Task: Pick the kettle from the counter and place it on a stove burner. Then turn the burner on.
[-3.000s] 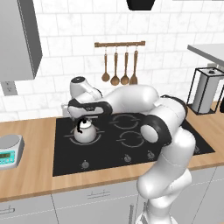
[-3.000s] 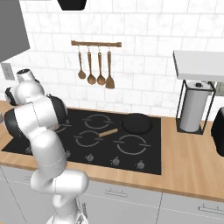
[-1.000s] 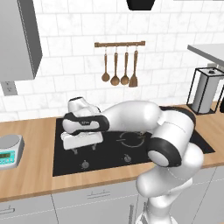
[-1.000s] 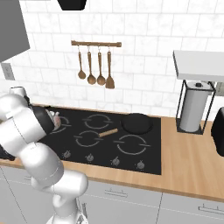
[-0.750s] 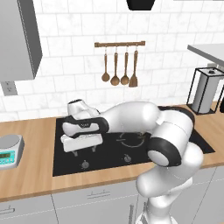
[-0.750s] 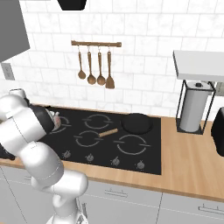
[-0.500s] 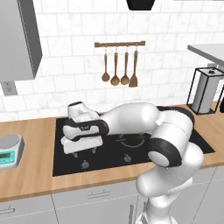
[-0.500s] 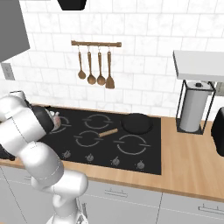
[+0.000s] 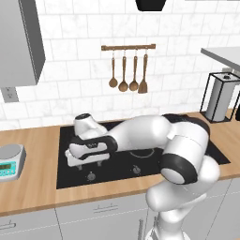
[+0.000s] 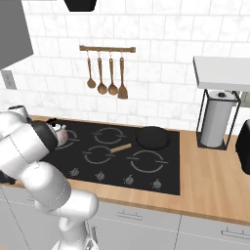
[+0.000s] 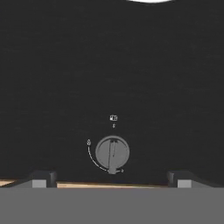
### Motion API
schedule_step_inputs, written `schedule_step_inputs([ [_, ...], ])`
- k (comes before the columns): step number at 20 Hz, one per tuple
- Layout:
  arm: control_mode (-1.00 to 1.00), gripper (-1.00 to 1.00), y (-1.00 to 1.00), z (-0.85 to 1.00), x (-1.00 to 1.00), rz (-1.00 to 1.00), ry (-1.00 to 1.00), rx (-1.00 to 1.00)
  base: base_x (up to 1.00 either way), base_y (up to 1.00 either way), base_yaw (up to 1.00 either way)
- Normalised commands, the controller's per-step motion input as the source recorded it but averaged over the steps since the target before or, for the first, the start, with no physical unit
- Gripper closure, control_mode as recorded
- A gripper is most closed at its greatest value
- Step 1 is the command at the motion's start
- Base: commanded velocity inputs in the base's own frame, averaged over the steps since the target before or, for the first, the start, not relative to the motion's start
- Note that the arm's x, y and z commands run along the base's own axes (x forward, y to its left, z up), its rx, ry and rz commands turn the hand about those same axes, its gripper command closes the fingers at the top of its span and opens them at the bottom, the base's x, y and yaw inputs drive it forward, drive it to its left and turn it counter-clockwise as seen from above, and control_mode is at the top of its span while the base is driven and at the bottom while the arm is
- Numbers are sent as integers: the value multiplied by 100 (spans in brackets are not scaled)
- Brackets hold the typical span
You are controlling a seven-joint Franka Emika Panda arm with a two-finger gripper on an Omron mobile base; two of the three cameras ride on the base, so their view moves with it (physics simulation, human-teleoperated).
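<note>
The silver kettle [image 10: 61,134] with its black lid knob stands on the back-left stove burner [image 10: 73,132] of the black cooktop, half hidden behind my arm. My gripper [image 9: 89,164] hangs low over the cooktop's front left strip, in front of the kettle, with its fingers pointing down. In the hand view the gripper [image 11: 111,179] is open. Its two dark fingertips [image 11: 41,178] stand far apart on either side of a grey round knob [image 11: 112,153], not touching it. The wooden counter [image 9: 33,190] edge shows just beyond the knob.
A grey kitchen scale [image 9: 9,161] sits on the counter to the left. A black pan [image 10: 152,137] with a wooden handle rests on the back right burner. More knobs [image 10: 129,180] line the cooktop's front. A paper towel holder [image 10: 215,124] stands at the right.
My hand has come down and forward from the kettle toward the cooktop's front strip of knobs. The gripper stayed open and the kettle has not moved.
</note>
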Motion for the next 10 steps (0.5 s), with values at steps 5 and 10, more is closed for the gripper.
schedule_step_inputs([
  [5,-100,-100,-1,-18,0,-1,-3,7,0,0,0],
  [10,-100,-100,-2,-40,0,0,0,6,0,0,0],
])
